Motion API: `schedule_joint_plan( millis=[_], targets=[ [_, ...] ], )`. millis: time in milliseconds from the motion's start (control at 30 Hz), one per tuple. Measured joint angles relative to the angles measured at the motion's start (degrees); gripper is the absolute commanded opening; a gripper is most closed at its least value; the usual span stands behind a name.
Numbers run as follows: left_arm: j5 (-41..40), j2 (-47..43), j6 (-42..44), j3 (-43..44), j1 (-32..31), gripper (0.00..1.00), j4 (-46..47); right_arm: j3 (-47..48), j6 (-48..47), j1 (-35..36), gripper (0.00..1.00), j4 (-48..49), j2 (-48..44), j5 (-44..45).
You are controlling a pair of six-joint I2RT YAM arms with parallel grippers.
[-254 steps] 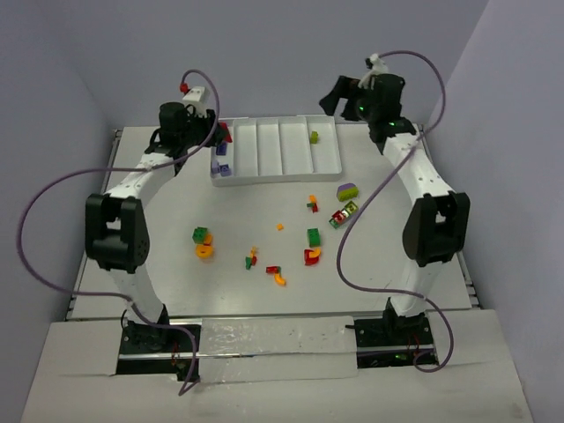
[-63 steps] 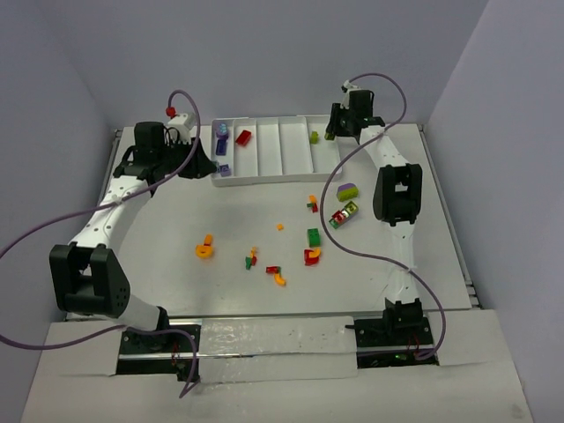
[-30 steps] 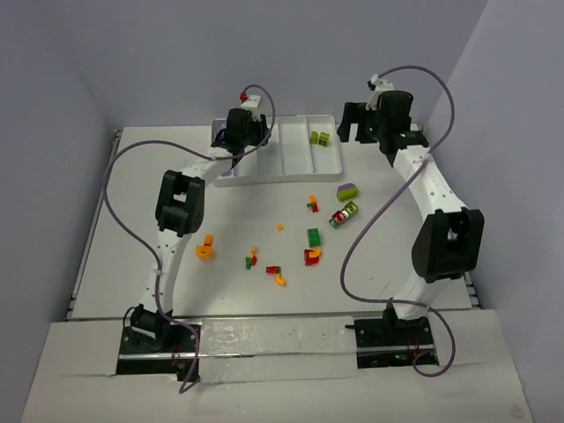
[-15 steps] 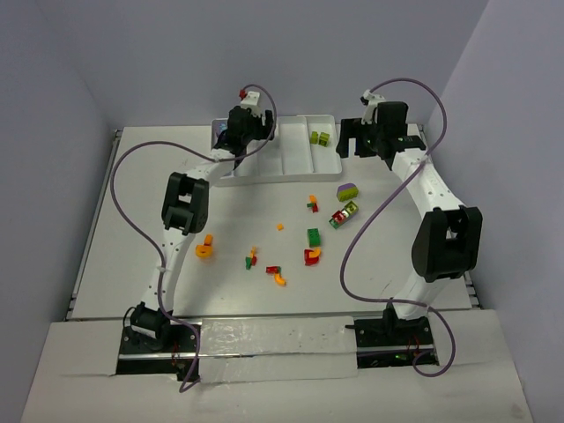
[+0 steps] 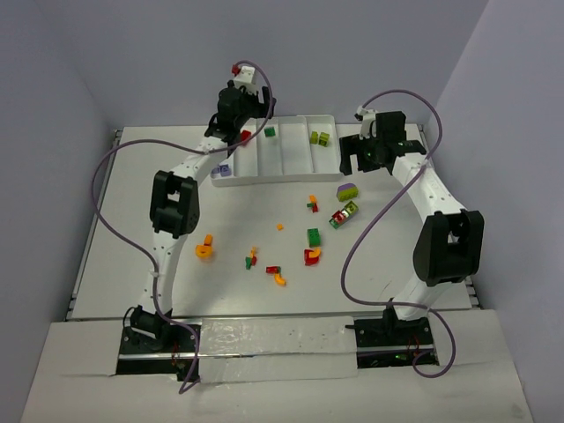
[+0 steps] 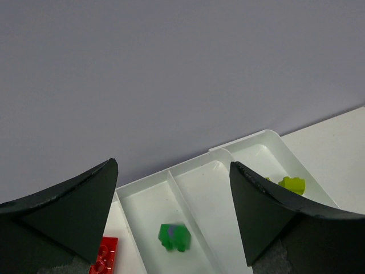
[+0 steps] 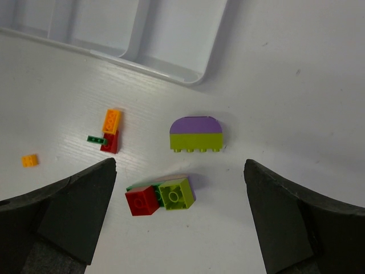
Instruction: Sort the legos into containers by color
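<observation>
Left gripper (image 6: 173, 165) jaws wide apart, gripping nothing; dark green brick (image 6: 174, 237) under the gap, in the tray's (image 6: 251, 149) middle compartment, blurred, heading unclear. Right gripper (image 7: 179, 162) spread; purple-lime brick (image 7: 197, 134) just beyond the gap, long axis finger to finger, purple half tray-side

White table (image 5: 229, 211), lavender walls (image 5: 291, 53) (plain, evenly lit)
</observation>
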Motion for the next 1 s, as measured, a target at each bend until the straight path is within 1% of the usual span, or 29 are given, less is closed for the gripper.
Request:
schedule_joint_plan(
  millis=[133, 367, 533, 633, 700, 733, 833, 867, 900, 933, 1000],
  targets=[
    [0.7, 0.6, -0.3, 0.4, 0.1, 0.88, 0.2, -0.3, -0.3, 0.0, 1.0, -0.5, -0.4, 0.1],
    [0.8, 4.1, -0.4, 0.5, 0.3, 0.88, 0.2, -0.3, -1.1, 0.0, 0.99, -0.7, -0.4, 0.2],
    [1.7, 4.1, 0.2, -0.1, 0.6, 0.93, 0.0, -0.3, -2.7, 0.0, 0.93, -1.7, -0.3, 0.2],
    [3.3, 2.8, 1.9, 0.0, 0.8, 0.95, -3.9, -0.3, -3.8, 0.0, 0.91, -3.3, -0.3, 0.1],
    [5.6, -0.2, 3.3, -1.6, 1.0, 0.95, -8.4, -0.5, -5.2, 0.0, 0.9, -4.4, -0.4, -0.1],
    [7.7, -2.8, 4.2, -3.8, 1.3, 0.95, -10.6, -0.9, -6.4, 0.0, 0.88, -4.9, -0.5, -0.3],
    [16.8, -12.8, 6.8, -12.0, 2.6, 0.92, -16.3, -2.8, -10.7, 0.1, 0.74, -7.6, -1.3, -1.5],
    [21.0, -16.8, 7.2, -15.5, 3.5, 0.89, -17.9, -3.3, -12.7, 0.2, 0.7, -8.5, -1.6, -1.7],
    [24.8, -20.5, 7.5, -18.5, 4.6, 0.88, -19.5, -3.6, -14.2, 0.4, 0.63, -9.8, -1.8, -1.7],
    [28.6, -24.4, 7.6, -21.2, 6.0, 0.86, -21.1, -3.6, -15.7, 0.6, 0.61, -11.0, -1.8, -1.5],
    [33.4, -30.5, 7.7, -25.6, 8.5, 0.85, -22.8, -3.5, -18.0, 1.4, 0.59, -12.8, -1.8, -0.9]
  ],
)
